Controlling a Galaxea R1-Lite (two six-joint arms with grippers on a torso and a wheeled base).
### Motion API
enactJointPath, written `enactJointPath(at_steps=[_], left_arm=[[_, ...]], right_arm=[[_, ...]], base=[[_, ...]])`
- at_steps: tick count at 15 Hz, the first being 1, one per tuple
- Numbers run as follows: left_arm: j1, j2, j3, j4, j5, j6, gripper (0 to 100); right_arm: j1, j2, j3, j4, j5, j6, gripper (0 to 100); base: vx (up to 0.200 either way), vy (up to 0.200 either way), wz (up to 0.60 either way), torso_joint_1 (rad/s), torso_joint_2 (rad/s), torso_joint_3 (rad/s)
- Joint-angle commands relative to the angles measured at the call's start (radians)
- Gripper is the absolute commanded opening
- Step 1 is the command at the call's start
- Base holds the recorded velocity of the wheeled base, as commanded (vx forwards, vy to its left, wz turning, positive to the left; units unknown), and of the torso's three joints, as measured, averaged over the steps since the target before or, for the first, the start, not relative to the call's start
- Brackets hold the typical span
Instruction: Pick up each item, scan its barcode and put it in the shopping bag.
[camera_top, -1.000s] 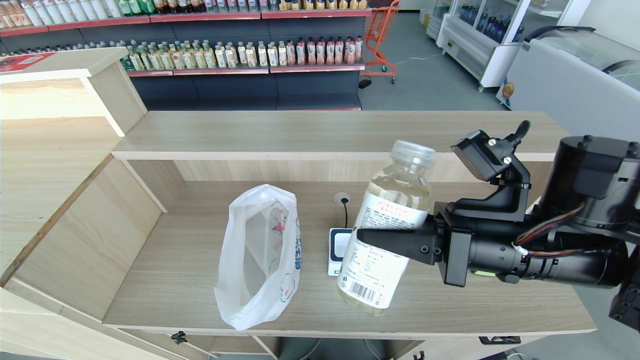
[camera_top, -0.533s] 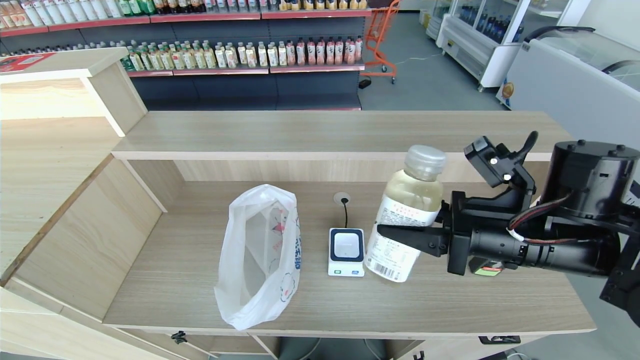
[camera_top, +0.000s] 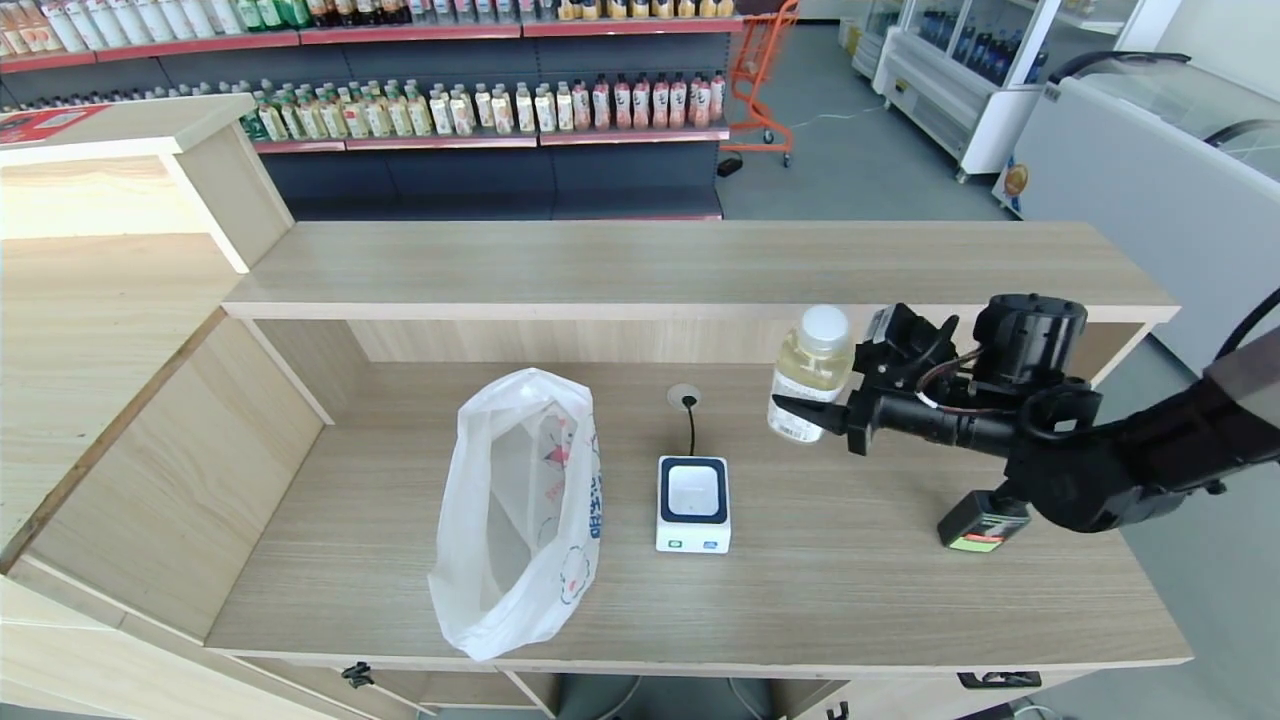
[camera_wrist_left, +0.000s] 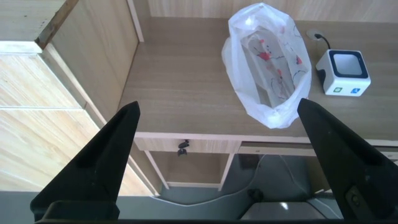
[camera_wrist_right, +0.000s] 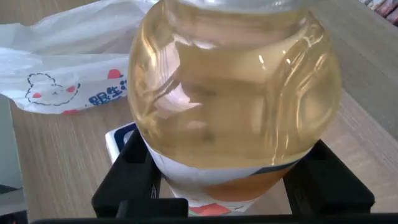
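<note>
A clear bottle (camera_top: 812, 372) of pale yellow drink with a white cap and white label hangs upright over the counter, to the back right of the scanner. My right gripper (camera_top: 803, 404) is shut on its lower body. In the right wrist view the bottle (camera_wrist_right: 236, 93) sits between the black fingers (camera_wrist_right: 124, 183). The white scanner (camera_top: 693, 503) stands mid-counter with a cable behind it. Left of it lies the white plastic shopping bag (camera_top: 520, 510), mouth open. My left gripper (camera_wrist_left: 217, 155) is open above the counter's front left edge, with the bag (camera_wrist_left: 268, 62) and scanner (camera_wrist_left: 343, 71) beyond it.
A small dark box with a red and green label (camera_top: 978, 522) lies on the counter under my right arm. A raised wooden ledge (camera_top: 680, 265) runs along the counter's back and a side wall (camera_top: 170, 470) closes the left. Store shelves and freezers stand behind.
My right arm has drawn back and to the right with the bottle. The bottle has gone from tilted, close over the scanner's right side, to upright at the scanner's back right.
</note>
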Motion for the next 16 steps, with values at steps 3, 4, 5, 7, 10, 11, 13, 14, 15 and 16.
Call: enactJointPath(at_steps=[3,4,5,7,10,11,13,14,15,16], left_arm=[[-0.002,0.0,0.0,0.0,0.0,0.0,100],[0.0,0.0,0.0,0.0,0.0,0.0,100],[-0.002,0.0,0.0,0.0,0.0,0.0,100],[-0.002,0.0,0.0,0.0,0.0,0.0,100],[0.0,0.0,0.0,0.0,0.0,0.0,100],[-0.002,0.0,0.0,0.0,0.0,0.0,100],[0.0,0.0,0.0,0.0,0.0,0.0,100],[-0.002,0.0,0.0,0.0,0.0,0.0,100],[0.0,0.001,0.0,0.0,0.0,0.0,100],[0.0,0.0,0.0,0.0,0.0,0.0,100]], right_arm=[[0.011,0.242,-0.135,-0.044,0.244,-0.218,0],[0.009,0.255,-0.135,-0.044,0.27,-0.239,0],[0.006,0.281,-0.139,-0.047,0.308,-0.274,0],[0.006,0.339,-0.176,-0.058,0.329,-0.31,0],[0.006,0.376,-0.184,-0.07,0.352,-0.319,0],[0.008,0.39,-0.188,-0.072,0.385,-0.322,0],[0.011,0.408,-0.213,-0.07,0.417,-0.365,0],[0.015,0.422,-0.225,-0.07,0.435,-0.372,0],[0.021,0.429,-0.236,-0.072,0.444,-0.382,0],[0.021,0.434,-0.237,-0.07,0.452,-0.388,0]], base=[[0.0,0.0,0.0,0.0,0.0,0.0],[0.0,0.0,0.0,0.0,0.0,0.0],[0.0,0.0,0.0,0.0,0.0,0.0],[0.0,0.0,0.0,0.0,0.0,0.0],[0.0,0.0,0.0,0.0,0.0,0.0],[0.0,0.0,0.0,0.0,0.0,0.0],[0.0,0.0,0.0,0.0,0.0,0.0],[0.0,0.0,0.0,0.0,0.0,0.0],[0.0,0.0,0.0,0.0,0.0,0.0],[0.0,0.0,0.0,0.0,0.0,0.0]])
